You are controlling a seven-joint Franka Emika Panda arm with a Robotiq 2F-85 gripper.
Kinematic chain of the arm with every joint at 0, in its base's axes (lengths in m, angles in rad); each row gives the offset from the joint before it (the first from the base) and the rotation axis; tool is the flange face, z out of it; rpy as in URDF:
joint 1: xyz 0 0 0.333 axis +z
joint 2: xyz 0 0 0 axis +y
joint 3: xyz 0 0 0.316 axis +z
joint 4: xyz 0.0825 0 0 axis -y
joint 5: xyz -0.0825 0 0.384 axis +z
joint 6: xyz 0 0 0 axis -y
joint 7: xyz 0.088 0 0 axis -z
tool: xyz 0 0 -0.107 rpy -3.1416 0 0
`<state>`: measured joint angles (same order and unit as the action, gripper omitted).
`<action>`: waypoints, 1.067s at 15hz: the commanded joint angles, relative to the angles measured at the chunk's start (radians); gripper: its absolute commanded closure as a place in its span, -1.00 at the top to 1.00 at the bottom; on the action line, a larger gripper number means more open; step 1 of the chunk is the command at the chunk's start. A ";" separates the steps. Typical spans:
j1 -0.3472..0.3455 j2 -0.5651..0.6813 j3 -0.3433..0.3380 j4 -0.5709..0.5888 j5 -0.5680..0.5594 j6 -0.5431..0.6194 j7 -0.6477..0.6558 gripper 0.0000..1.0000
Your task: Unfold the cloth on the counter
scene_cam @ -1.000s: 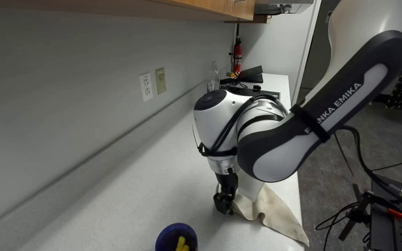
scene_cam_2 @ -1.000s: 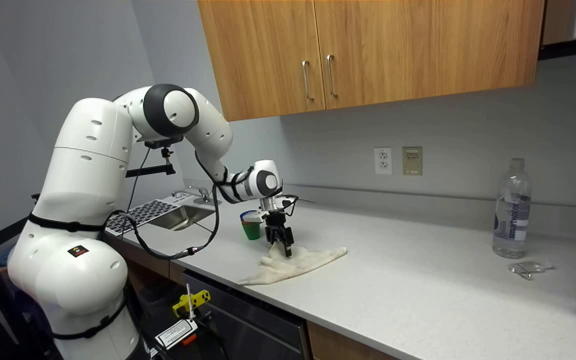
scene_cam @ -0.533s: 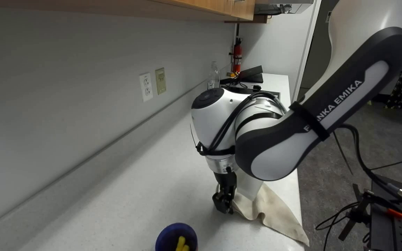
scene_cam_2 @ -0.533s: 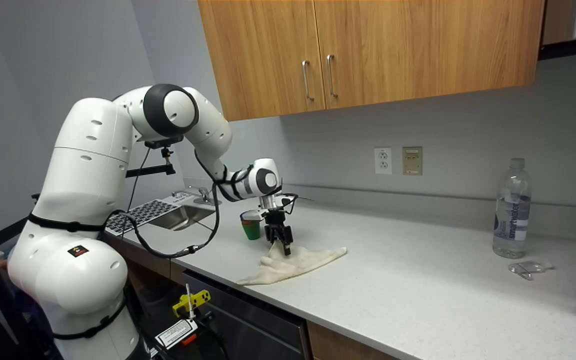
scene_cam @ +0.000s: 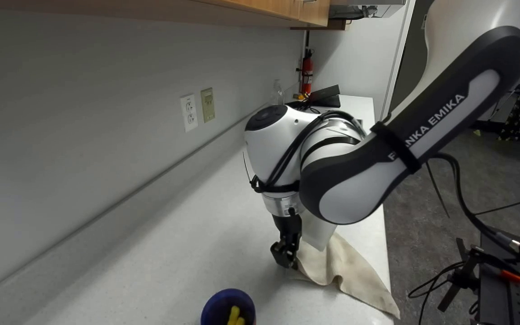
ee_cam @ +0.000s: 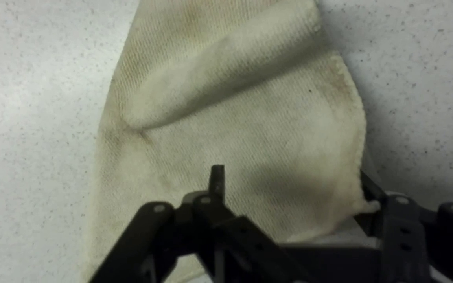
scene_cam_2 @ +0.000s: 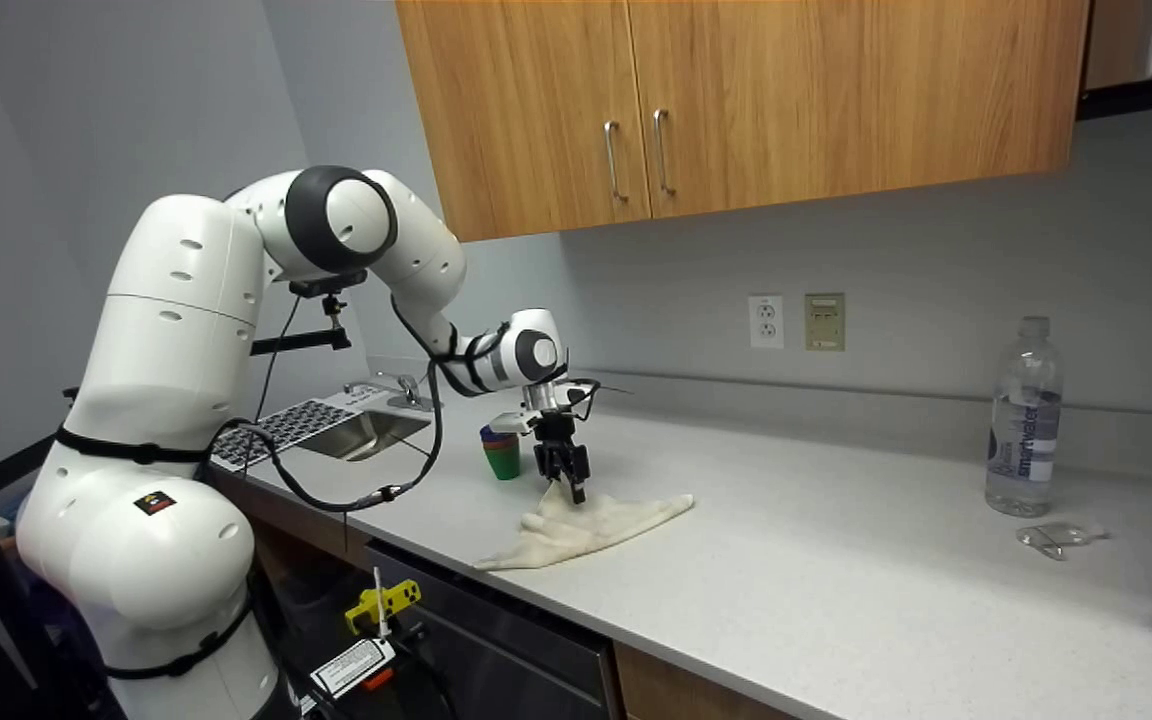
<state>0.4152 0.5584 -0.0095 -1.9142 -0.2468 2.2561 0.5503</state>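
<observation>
One cloth (ee_cam: 230,135), creased, beneath claw (ee_cam: 290,177) | corner touching one finger (ee_cam: 372,188) | claw spread wide

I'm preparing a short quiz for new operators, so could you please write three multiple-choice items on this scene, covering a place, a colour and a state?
1. Where does the cloth lie?
A) in the sink
B) on the counter
C) inside a cabinet

2. What colour is the fire extinguisher?
A) blue
B) green
C) red

3. How do the fingers of the gripper stand?
A) apart
B) pressed together
C) out of every view

1 B: both exterior views show it resting there.
2 C: its body shows red in an exterior view.
3 A: in the wrist view, cloth shows in the gap between them.
</observation>
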 commanded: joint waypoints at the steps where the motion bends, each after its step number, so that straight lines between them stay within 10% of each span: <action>1: -0.022 -0.011 0.013 0.007 0.001 -0.042 -0.022 -0.09; 7: -0.030 -0.019 -0.007 0.002 -0.012 -0.062 0.012 -1.00; 16: -0.031 -0.085 -0.068 -0.054 -0.079 -0.044 0.124 -1.00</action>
<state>0.3836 0.5313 -0.0603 -1.9228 -0.2649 2.2270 0.6159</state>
